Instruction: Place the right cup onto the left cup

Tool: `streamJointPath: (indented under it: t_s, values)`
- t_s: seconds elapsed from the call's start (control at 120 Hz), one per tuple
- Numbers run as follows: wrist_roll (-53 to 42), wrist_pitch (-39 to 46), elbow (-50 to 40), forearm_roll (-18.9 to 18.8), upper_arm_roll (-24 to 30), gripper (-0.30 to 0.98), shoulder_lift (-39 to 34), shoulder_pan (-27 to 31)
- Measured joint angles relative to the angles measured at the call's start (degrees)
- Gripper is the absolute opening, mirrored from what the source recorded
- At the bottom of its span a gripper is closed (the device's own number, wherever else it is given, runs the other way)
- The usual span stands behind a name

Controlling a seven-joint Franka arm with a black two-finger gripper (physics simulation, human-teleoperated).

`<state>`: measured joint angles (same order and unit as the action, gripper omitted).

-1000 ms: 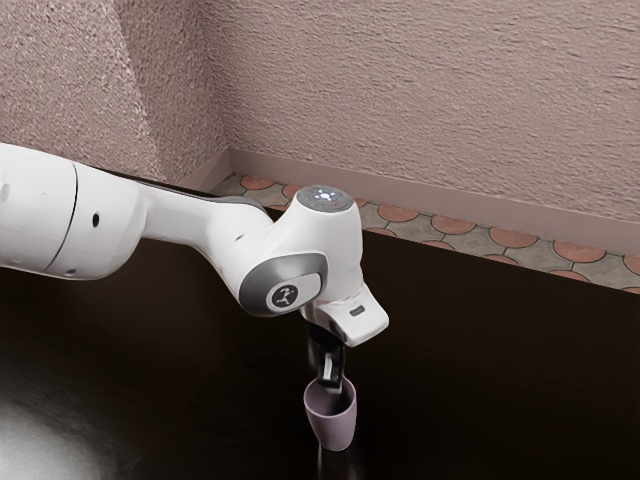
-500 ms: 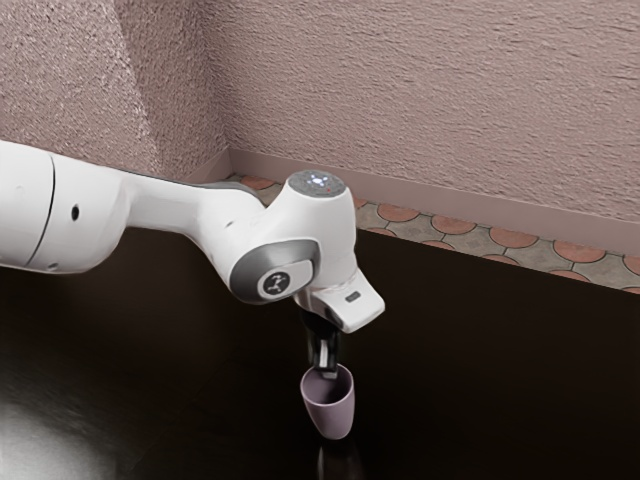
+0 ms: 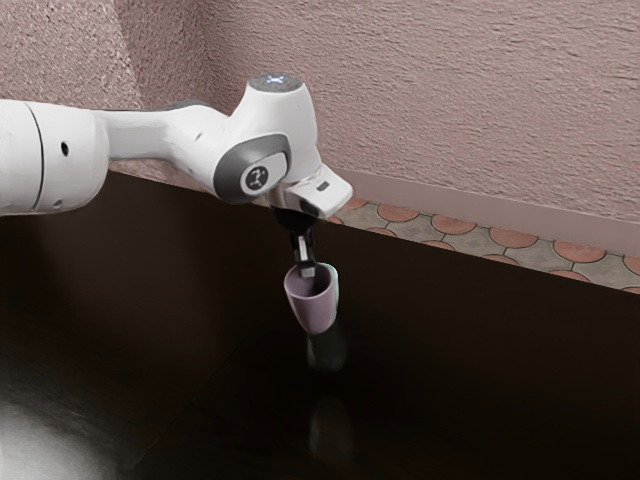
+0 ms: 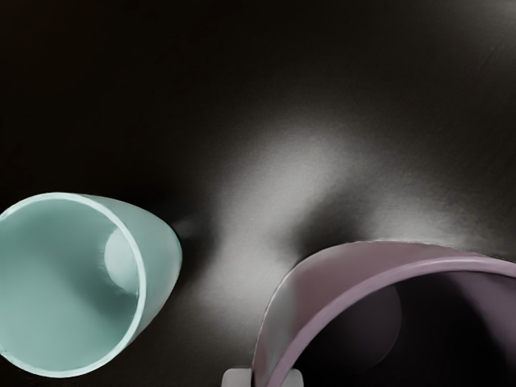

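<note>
Taking the exterior view as a clock face centred on our raised mauve cup (image 3: 311, 306), we have room over the dark tabletop (image 3: 470, 370) from four round to eight o'clock. The teal cup (image 4: 160, 254) peeks out at three, mostly hidden behind ours, and blocks a low pass there. The wrist view shows a strip of bare tabletop between the cups, and the teal mouth is unblocked. Our white arm (image 3: 150, 135) occupies ten to twelve; the textured wall (image 3: 460, 100) bounds us beyond one.
</note>
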<state>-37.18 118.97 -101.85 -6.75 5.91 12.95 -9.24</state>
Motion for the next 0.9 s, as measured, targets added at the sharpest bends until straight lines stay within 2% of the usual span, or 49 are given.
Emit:
streamJointPath:
  t_s: [0.375,0.9]
  values:
    - [-4.61,-9.5,16.92,-5.66,-1.52,-0.1,8.53,1.4]
    - [-9.42,-12.58,23.1,-10.14,-1.6,-0.1,12.63,0.53]
